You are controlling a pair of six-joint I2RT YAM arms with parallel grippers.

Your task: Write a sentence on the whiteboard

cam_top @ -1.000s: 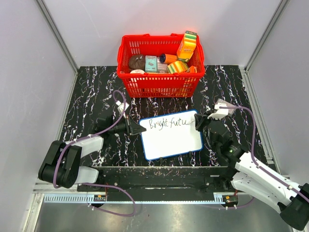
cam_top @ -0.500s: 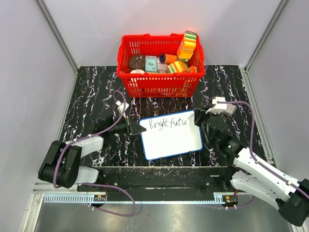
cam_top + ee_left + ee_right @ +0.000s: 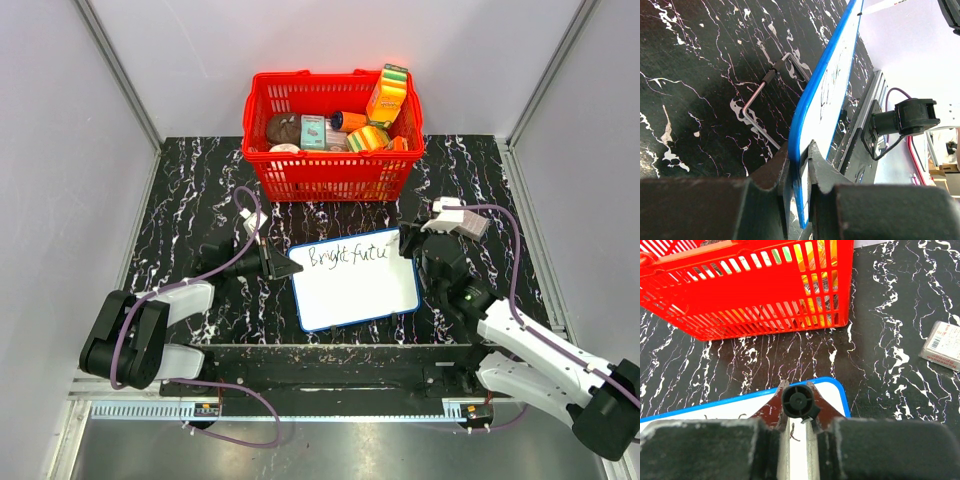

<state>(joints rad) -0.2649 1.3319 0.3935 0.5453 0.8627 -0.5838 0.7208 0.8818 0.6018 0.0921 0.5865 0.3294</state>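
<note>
- Far left on the surface (image 3: 200, 190), a black slab with white marble veining, my left arm lies low and reaches toward the board.
- My left end effector (image 3: 283, 268) is clamped on the left edge of the whiteboard (image 3: 355, 290). The left wrist view shows the dark fingers (image 3: 771, 172) pinching the thin blue rim.
- Just beside that edge lies a bent wire rod (image 3: 760, 107), thin and metallic. I cannot tell if it joins the board.
- The whiteboard is propped at a tilt near the front edge of the surface, between the two arms. It is smooth and white with rounded corners.
- The sentence (image 3: 348, 255) runs along the top in shaky black strokes and reads "Bright futu".
- Behind the board stands a red basket (image 3: 333, 135) of slotted plastic, filled with assorted packets.
- My right end effector (image 3: 408, 240) hangs over the board's upper right corner, closed on a black marker (image 3: 799, 402). I see only its round end, and the tip is hidden.
- At the far right a small pale box (image 3: 942, 346) is cut off by the frame.
</note>
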